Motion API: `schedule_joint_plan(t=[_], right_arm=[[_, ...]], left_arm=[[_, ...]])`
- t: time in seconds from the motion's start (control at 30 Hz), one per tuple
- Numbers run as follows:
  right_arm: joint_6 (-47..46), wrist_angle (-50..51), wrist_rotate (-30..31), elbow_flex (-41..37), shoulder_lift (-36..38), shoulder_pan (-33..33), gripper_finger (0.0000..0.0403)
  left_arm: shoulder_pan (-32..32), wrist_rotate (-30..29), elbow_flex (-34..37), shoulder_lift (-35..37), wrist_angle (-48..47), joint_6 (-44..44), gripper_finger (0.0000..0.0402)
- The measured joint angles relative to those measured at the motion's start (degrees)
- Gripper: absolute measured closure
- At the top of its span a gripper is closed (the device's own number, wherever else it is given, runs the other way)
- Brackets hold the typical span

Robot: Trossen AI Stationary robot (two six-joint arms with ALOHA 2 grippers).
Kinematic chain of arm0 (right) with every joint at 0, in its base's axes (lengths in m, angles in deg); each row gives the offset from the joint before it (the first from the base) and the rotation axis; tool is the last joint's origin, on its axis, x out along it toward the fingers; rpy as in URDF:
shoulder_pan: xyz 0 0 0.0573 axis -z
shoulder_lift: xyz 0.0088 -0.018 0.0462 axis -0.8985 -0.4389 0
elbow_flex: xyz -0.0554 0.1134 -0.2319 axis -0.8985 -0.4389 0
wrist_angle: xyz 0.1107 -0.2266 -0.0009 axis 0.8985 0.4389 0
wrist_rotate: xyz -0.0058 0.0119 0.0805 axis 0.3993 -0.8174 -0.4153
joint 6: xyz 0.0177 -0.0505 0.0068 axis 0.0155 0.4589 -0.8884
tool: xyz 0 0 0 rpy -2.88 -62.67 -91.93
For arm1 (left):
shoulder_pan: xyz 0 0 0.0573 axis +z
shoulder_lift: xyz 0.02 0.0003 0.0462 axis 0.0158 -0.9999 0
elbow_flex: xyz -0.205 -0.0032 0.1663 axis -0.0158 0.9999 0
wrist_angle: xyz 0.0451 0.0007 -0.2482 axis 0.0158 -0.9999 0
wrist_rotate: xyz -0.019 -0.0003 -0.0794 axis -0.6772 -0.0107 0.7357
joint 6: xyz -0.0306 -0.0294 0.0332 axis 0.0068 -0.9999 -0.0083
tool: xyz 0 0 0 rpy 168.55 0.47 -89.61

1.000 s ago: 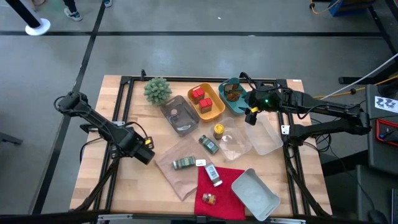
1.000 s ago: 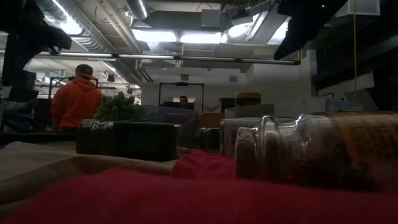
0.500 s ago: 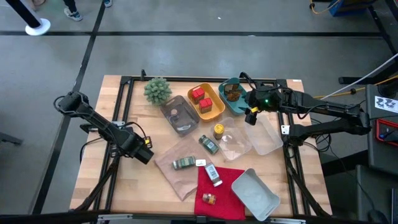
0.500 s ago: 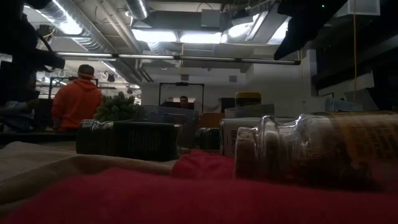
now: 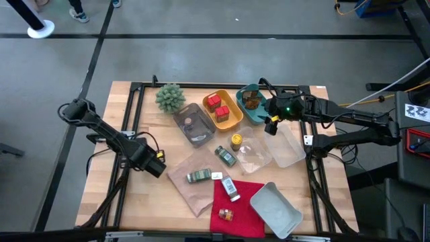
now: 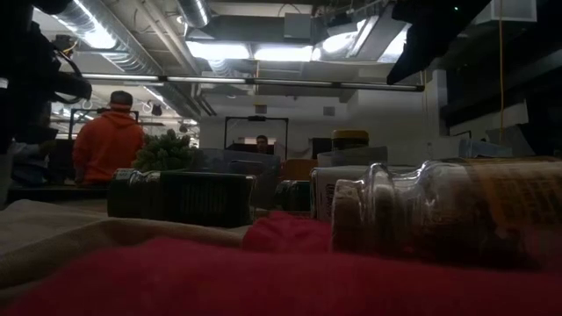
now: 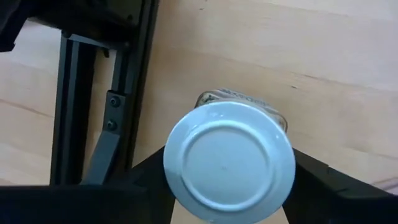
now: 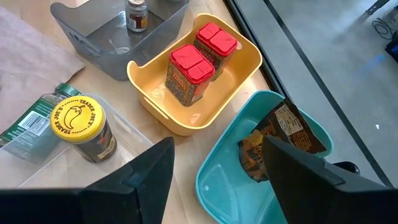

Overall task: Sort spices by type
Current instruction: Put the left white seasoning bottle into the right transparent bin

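A white-capped spice jar [image 7: 229, 163] stands upright on the bare wood near the table's left edge, and my left gripper [image 5: 153, 166] is down over it, closing on it. My right gripper [image 5: 271, 125] hangs open and holds nothing above the teal tray [image 8: 261, 99], which holds a brown spice pack [image 8: 280, 140]. Two red tins [image 8: 189, 71] stand in the yellow tray [image 5: 224, 111]. A yellow-capped jar [image 5: 236, 141], two green jars [image 5: 226, 156] [image 5: 199, 177], another white-capped jar [image 5: 230, 189] and a small brown jar [image 5: 226, 215] lie mid-table. My left gripper comes from above, pointing down, with one finger [image 7: 146, 183] on each side of the jar below its cap's rim [image 7: 169, 168]. The wide cap hides the place where the fingers are closing on the glass. The jar stands upright with its base on the table.
A grey tray [image 5: 191, 124] with one small jar stands at the back, next to a spiky green plant [image 5: 170, 97]. Clear trays [image 5: 285, 148] lie on the right and a grey tray [image 5: 281, 210] at the near right. Brown paper [image 5: 195, 181] and a red cloth [image 5: 238, 202] lie under the middle jars.
My left gripper has come down toward the table on the left side; in the low view its dark shape now reaches lower at the left edge. The right arm has kept still.
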Motion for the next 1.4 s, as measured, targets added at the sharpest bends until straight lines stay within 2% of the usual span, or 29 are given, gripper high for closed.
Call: schedule_joint_plan(t=[0.2,0.53,0.8,1.03,1.27,1.4], right_arm=[[0.0,0.0,0.0,0.0,0.0,0.0,0.0162],[0.0,0.0,0.0,0.0,0.0,0.0,0.0162],[0.0,0.0,0.0,0.0,0.0,0.0,0.0162],[0.0,0.0,0.0,0.0,0.0,0.0,0.0162],[0.0,0.0,0.0,0.0,0.0,0.0,0.0162],[0.0,0.0,0.0,0.0,0.0,0.0,0.0162]], left_arm=[[0.0,-0.5,0.0,0.0,1.0,2.8,0.0201],[0.0,-8.1,-0.1,0.0,7.7,10.5,0.0204],[0.0,-11.7,-1.2,-0.1,11.9,16.4,0.0204],[0.0,-12.3,-1.2,-0.1,13.2,18.2,0.0204],[0.0,-17.1,-1.2,-0.1,19.6,24.3,0.0204],[0.1,-17.5,-1.3,-0.1,22.1,27.2,0.0204]])
